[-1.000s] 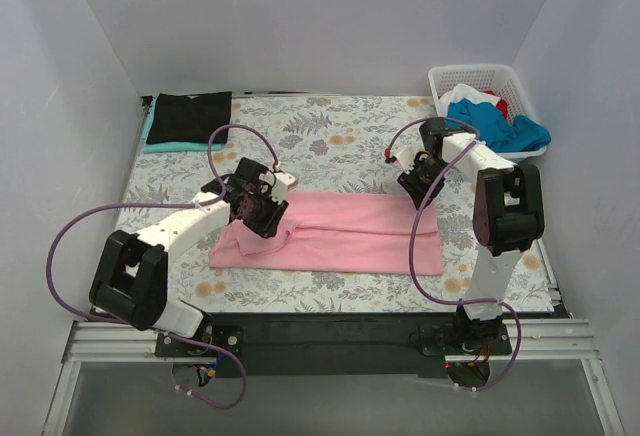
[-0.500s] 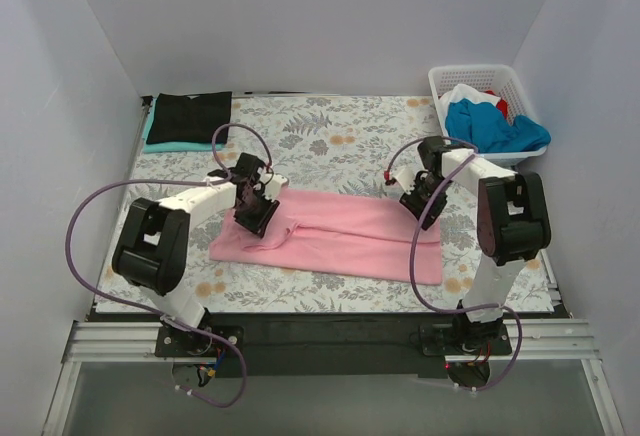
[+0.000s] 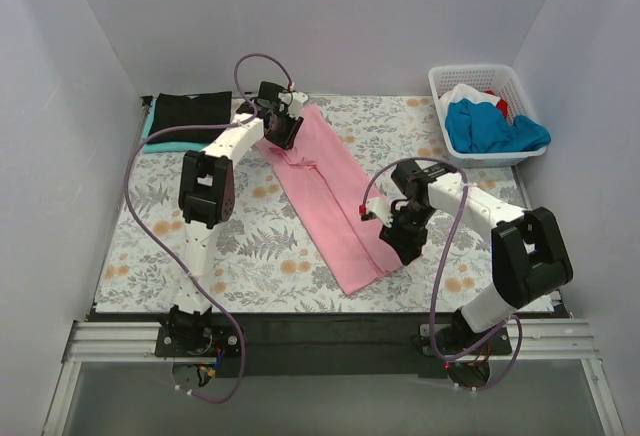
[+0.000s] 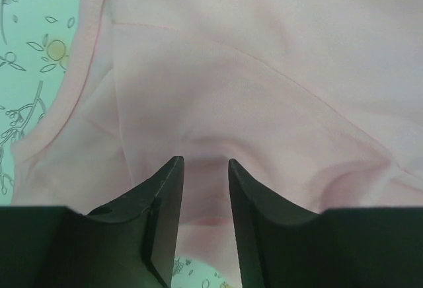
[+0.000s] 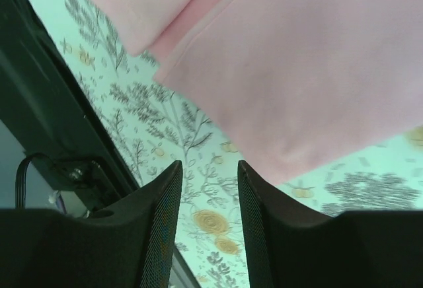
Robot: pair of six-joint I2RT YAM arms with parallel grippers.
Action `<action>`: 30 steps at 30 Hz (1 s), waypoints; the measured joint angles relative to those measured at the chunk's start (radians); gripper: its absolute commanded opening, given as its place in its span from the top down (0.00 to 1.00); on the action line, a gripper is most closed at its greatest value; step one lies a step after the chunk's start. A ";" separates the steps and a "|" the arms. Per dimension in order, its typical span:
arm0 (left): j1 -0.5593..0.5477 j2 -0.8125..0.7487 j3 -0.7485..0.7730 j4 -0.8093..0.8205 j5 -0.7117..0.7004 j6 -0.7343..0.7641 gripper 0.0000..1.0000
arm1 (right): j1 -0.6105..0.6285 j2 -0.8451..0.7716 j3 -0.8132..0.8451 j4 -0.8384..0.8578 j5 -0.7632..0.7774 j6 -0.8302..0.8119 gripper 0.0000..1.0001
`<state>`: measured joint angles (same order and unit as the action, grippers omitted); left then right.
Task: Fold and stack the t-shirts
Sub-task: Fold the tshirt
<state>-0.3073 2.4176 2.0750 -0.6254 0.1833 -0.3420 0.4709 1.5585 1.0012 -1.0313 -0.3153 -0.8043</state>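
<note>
Bare bench (image 3: 150,226) lies near left, between the left wall (image 3: 60,156) and the left arm (image 3: 205,191), and far centre, between the pink t-shirt (image 3: 325,186) and the basket (image 3: 478,68). The folded t-shirts (image 3: 190,114) fill the far left corner. The right arm (image 3: 470,201) bars the near right, and the pink strip cuts diagonally across the middle.

A robot lab: white booth walls (image 3: 330,26), aluminium base rail (image 3: 120,341).
</note>
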 measured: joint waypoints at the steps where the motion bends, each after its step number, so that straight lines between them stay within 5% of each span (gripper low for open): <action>1: 0.002 -0.009 0.001 0.003 0.008 -0.011 0.67 | -0.001 0.001 0.039 -0.006 -0.009 0.008 0.54; 6: 0.005 -0.141 -0.135 0.046 0.050 -0.067 0.66 | -0.006 0.053 0.171 0.021 -0.024 0.036 0.57; 17: 0.005 -0.363 -0.475 0.088 0.160 -0.222 0.68 | 0.032 0.267 0.161 0.103 -0.005 0.084 0.60; 30: 0.005 -0.363 -0.540 0.078 0.166 -0.257 0.68 | 0.377 0.314 0.176 0.100 -0.196 0.234 0.54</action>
<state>-0.3023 2.0548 1.5352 -0.5472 0.3492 -0.5991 0.8474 1.8725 1.1770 -0.9310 -0.5110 -0.5705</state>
